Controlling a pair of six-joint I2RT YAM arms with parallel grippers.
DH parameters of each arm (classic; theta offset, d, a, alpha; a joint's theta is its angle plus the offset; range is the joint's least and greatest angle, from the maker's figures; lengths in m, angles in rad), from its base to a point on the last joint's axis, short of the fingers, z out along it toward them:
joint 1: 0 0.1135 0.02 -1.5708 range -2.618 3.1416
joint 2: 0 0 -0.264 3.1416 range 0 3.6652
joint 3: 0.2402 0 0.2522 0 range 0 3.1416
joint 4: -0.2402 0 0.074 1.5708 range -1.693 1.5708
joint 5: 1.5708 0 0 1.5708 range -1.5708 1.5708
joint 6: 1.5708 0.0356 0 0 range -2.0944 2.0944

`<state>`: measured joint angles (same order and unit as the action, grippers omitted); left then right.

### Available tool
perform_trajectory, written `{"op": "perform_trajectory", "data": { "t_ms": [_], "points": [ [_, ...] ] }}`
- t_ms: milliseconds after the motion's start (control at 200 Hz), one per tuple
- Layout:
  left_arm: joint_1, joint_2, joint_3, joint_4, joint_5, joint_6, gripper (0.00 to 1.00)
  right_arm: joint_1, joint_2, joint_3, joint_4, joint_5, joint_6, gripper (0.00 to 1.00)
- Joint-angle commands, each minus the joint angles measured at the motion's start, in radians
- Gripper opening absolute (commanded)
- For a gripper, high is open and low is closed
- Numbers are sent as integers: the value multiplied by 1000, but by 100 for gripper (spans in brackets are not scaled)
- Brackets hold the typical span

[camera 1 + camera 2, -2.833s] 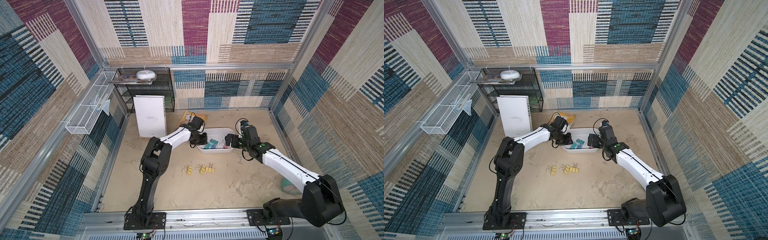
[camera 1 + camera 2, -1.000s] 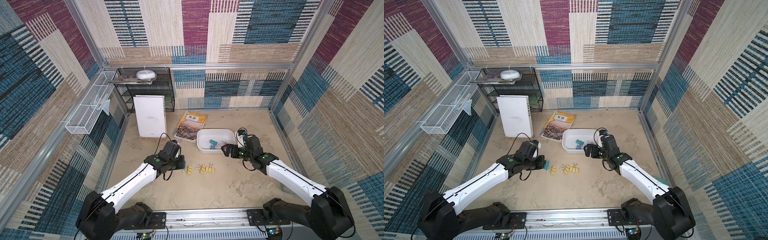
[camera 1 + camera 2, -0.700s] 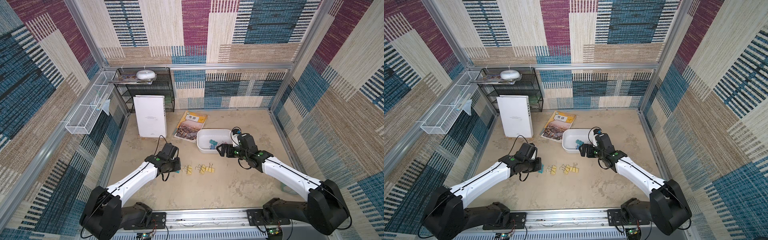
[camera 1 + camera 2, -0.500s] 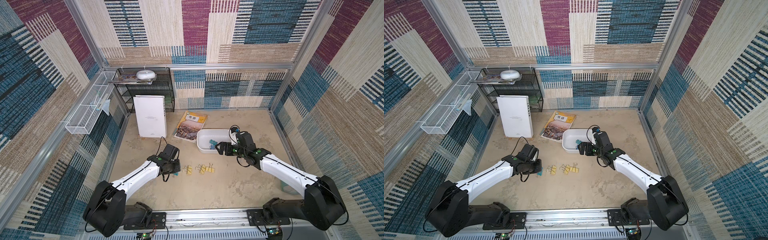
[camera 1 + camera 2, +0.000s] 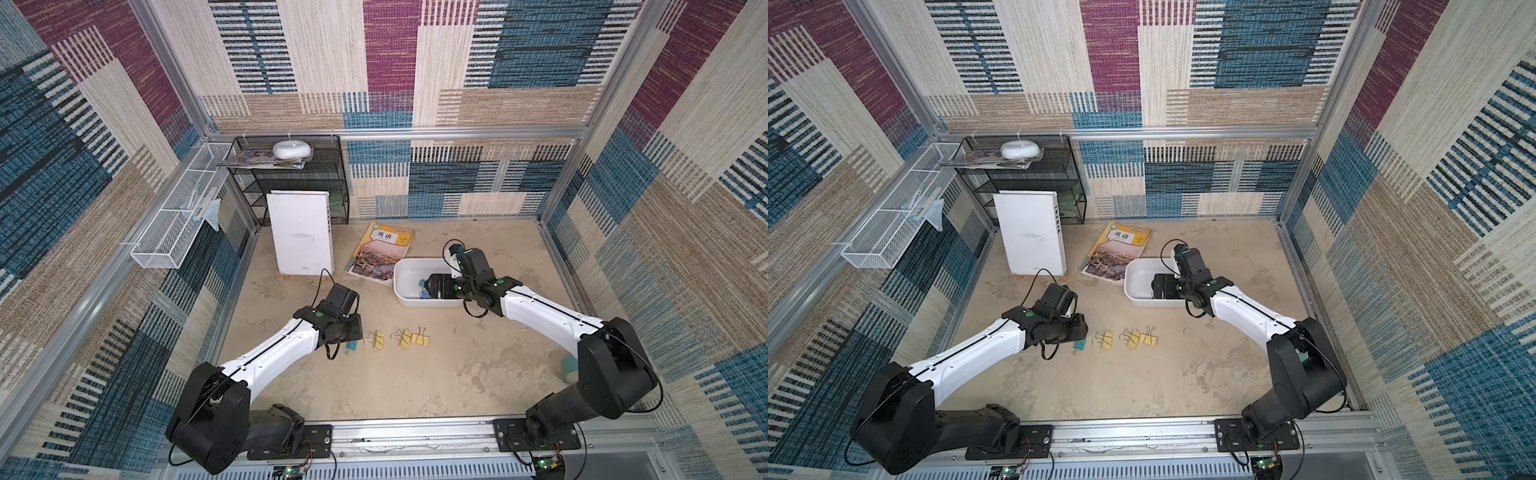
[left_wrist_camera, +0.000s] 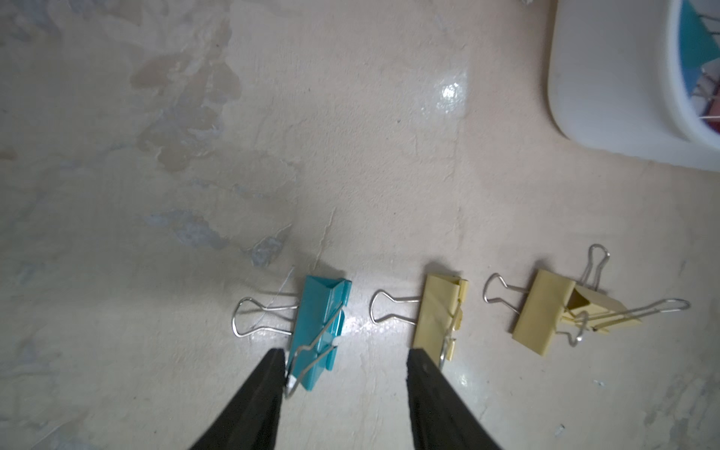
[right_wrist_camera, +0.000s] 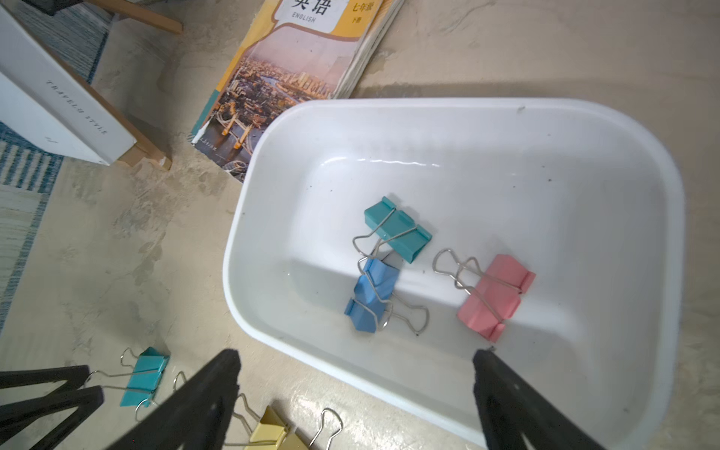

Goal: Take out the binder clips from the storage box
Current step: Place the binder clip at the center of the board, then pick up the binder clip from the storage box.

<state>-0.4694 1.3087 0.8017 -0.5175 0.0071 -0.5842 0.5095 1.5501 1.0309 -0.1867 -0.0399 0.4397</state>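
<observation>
Left pincer (image 6: pixel 346 354): jaws apart, empty, low over the table (image 6: pixel 350 117), outside the storage box (image 7: pixel 467 102).
Freed teal clip (image 6: pixel 321 331): flat beside one finger, in a row with the yellow clips (image 6: pixel 440 315), on the box's robot-facing side.
Inside the box: boxed teal clip (image 7: pixel 397 230), blue clip (image 7: pixel 372 296), pink clip (image 7: pixel 495 296).
Pink clip: lies flat, wire loops pointing toward the box's middle.
Handling: probably light, stiff and slick. Pinch across the body, not the loops.
Right pincer (image 7: pixel 355 352): spread wide, empty, above the box's near rim.
</observation>
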Motion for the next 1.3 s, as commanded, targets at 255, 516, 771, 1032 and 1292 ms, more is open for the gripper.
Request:
{"op": "perform_trajectory", "data": {
  "t_ms": [255, 516, 771, 1032, 1292],
  "points": [
    [0, 73, 246, -37, 62, -26, 77, 4, 85, 100, -75, 34, -96, 58],
    [0, 157, 344, -15, 112, -42, 84, 18, 214, 213, -109, 47, -265, 40],
    [2, 186, 382, -31, 113, -17, 84, 36, 372, 353, -182, 94, -319, 35],
    [14, 213, 416, -44, 123, 7, 84, 60, 436, 391, -213, 137, -339, 35],
    [26, 232, 427, -38, 145, 6, 84, 62, 454, 397, -216, 206, -337, 25]
  ]
}}
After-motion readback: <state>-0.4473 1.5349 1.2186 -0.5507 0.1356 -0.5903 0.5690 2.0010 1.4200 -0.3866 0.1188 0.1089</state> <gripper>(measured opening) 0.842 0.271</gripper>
